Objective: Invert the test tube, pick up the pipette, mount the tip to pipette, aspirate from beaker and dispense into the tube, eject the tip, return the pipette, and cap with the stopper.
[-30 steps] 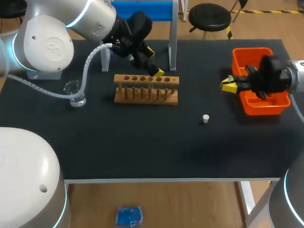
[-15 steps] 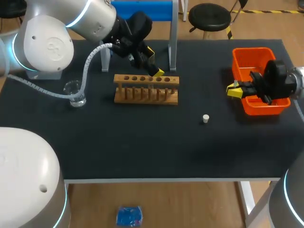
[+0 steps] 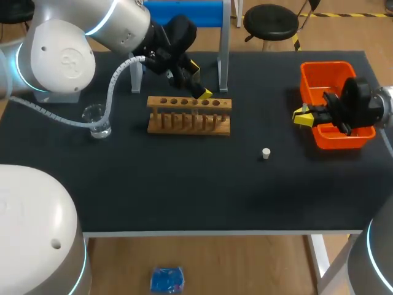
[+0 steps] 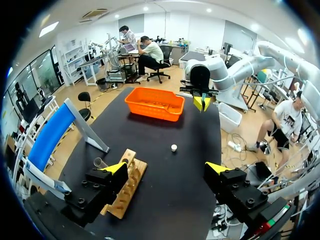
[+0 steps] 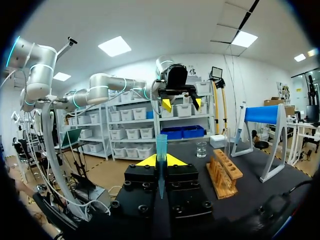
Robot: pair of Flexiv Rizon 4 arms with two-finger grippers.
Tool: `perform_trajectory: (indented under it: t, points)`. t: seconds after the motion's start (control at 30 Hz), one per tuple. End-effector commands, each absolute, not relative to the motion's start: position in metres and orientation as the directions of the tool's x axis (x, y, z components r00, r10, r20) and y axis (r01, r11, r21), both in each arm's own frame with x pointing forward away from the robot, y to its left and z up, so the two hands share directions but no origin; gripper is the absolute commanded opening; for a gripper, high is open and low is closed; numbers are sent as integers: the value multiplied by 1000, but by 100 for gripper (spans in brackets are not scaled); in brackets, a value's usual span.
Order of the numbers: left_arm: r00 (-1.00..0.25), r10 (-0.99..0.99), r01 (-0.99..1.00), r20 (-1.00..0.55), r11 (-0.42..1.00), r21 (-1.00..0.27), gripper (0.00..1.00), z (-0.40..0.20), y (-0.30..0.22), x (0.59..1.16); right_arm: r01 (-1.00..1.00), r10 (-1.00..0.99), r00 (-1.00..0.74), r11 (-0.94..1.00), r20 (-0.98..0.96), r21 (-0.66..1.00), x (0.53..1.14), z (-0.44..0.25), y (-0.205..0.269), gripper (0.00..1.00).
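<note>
My left gripper [image 3: 202, 93] hangs open over the far right end of the wooden tube rack [image 3: 189, 114]. In the left wrist view its fingers [image 4: 116, 168] stand wide apart, with the rack [image 4: 127, 186] and a clear test tube [image 4: 100, 163] beside one of them. My right gripper [image 3: 302, 117] sits at the near left side of the orange bin [image 3: 314, 72]. It is shut [image 5: 161, 161] on a pale blue pipette tip [image 5: 161, 148] that stands between its fingers. The white stopper [image 3: 266, 153] lies on the mat in front of the rack's right end.
A glass beaker [image 3: 96, 120] stands at the left of the table. The blue-topped stand [image 3: 184, 12] with metal legs rises behind the rack. A hose from my left arm hangs down beside the beaker.
My right gripper has drawn back to the right and slightly nearer, along the orange bin, then stopped. The left arm has not moved.
</note>
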State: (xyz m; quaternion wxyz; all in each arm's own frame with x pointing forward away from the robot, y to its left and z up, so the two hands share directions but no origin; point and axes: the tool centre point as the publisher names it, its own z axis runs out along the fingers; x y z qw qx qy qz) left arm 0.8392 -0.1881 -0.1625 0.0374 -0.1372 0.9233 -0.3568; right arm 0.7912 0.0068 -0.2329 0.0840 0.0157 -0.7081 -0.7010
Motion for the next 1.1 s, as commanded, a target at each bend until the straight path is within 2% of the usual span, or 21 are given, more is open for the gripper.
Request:
perform_trajectory:
  t: [0.03, 0.37, 0.67, 0.87, 1.1]
  points:
    - [-960, -278, -227, 31, 709, -668, 100, -162, -188, 840, 96, -141, -985, 19, 98, 995, 791, -232, 6, 0]
    - [-867, -497, -424, 44, 687, -590, 100, -160, -100, 892, 96, -141, -985, 19, 98, 995, 791, -232, 6, 0]
    - [-742, -667, -596, 75, 603, -530, 100, -160, -25, 940, 96, -141, -985, 19, 98, 995, 791, -232, 6, 0]
    - [-562, -823, -742, 82, 457, -491, 100, -166, 1, 961, 96, -141, -985, 19, 98, 995, 791, -232, 6, 0]
    - [-380, -925, -769, 27, 300, -564, 100, -157, -4, 970, 96, -141, -985, 19, 98, 995, 791, -232, 6, 0]
